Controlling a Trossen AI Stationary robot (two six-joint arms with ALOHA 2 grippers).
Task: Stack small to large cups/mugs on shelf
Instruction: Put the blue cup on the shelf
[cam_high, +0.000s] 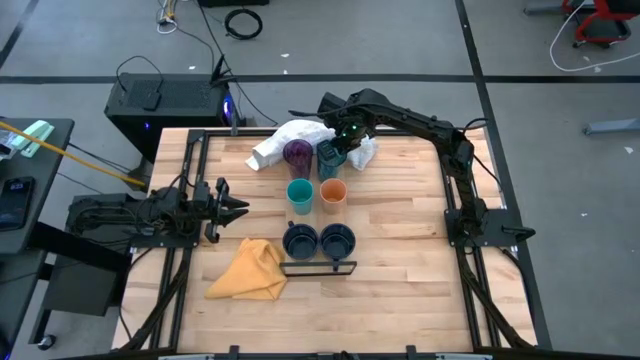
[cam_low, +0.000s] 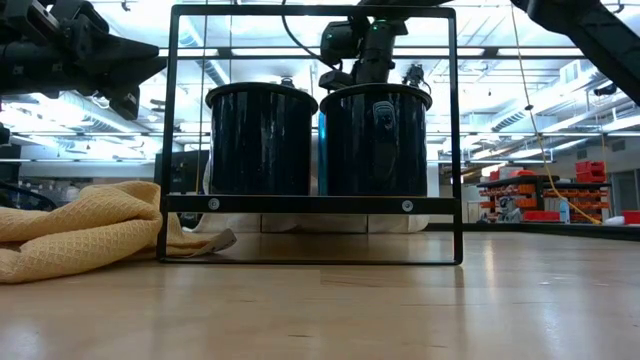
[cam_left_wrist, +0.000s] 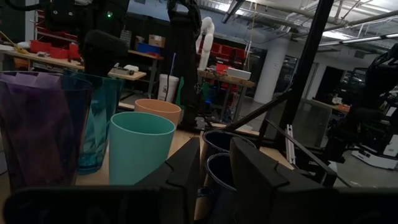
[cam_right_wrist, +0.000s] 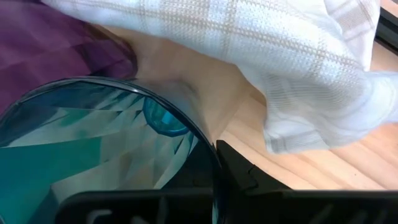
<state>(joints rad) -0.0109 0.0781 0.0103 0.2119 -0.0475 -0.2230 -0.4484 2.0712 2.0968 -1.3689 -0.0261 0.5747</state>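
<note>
Six vessels stand in pairs on the pale board (cam_high: 318, 215), whose dark metal rim (cam_high: 318, 267) is at its near end. Two navy mugs (cam_high: 300, 240) (cam_high: 337, 239) are nearest, then a short teal cup (cam_high: 300, 193) and an orange cup (cam_high: 333, 192). A purple tumbler (cam_high: 297, 153) and a teal tumbler (cam_high: 328, 162) stand farthest. My right gripper (cam_high: 337, 150) is at the teal tumbler's top, shut on it. My left gripper (cam_high: 238, 208) is open and empty, left of the cups. My right gripper holds the teal tumbler by its rim (cam_right_wrist: 208, 146), on the side toward the table's right. It comes from above, slanting in from the far right. One finger (cam_right_wrist: 245, 177) stands outside the wall; the inner finger is not plainly seen. The tumbler stands upright, its base low by the board (cam_left_wrist: 93, 168).
A white checked cloth (cam_high: 300, 135) lies bunched behind and right of the tumblers, close to my right gripper. A yellow cloth (cam_high: 250, 268) lies at the near left beside the metal rim. Bare tabletop (cam_high: 400, 220) lies right of the cups.
</note>
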